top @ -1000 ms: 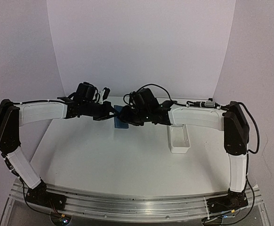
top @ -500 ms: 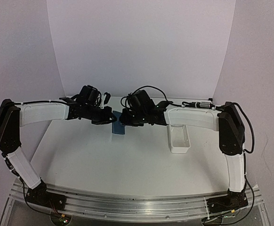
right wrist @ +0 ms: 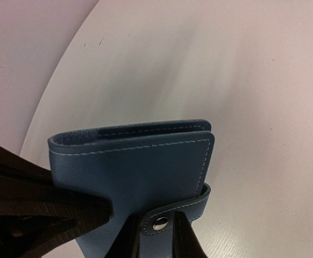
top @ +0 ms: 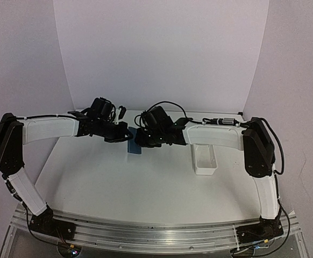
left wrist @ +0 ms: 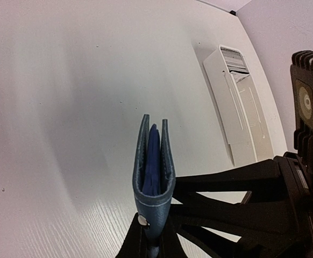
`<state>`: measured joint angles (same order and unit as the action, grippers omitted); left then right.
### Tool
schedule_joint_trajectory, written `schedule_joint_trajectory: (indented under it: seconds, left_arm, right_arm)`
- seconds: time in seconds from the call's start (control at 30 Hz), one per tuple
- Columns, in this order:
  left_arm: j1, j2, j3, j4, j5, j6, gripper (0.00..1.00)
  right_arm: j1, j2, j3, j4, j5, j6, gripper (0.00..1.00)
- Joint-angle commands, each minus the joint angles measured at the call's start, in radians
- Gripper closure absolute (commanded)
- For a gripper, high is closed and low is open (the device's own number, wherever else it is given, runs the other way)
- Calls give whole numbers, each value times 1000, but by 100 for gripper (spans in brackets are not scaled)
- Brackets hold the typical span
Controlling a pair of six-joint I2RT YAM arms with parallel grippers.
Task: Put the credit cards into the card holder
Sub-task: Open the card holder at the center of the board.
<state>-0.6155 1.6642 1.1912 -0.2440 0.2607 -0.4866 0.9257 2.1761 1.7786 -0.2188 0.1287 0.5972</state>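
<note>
Although folded nearly shut, the blue card holder (right wrist: 140, 166) shows white stitching.

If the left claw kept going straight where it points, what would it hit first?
The left gripper pinches the dark-blue folding card holder, so that leads. Past it, probably the white table; the long white tray sits off to the right. Depth is unclear.
</note>
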Motion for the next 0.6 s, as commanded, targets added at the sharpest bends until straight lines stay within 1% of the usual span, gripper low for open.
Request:
schedule_joint_trajectory:
  seconds: [0.0,0.1,0.13,0.17,0.33,0.47,0.57]
  left_arm:
    - [-9,-12,36,41,44,7,100]
    - [-9,-14,39,46,43,18,100]
    - [-9,-14,39,47,44,21,100]
    - [-11,-14,38,52,46,23,100]
    - [-10,-13,35,49,51,21,100]
    - [-10,-29,27,31,48,35,100]
    - [-10,-36,21,21,31,57,100]
  right_arm:
    - [3,25,38,-18,63,-10,85]
    - [4,29,38,-30,69,-17,90]
    - [4,30,38,-31,67,-21,93]
    - [3,31,40,-31,63,-27,100]
    - [3,27,32,-30,88,-35,100]
    - [-4,-11,-30,-30,149,-49,100]
    - [-40,-36,-107,-30,129,-40,100]
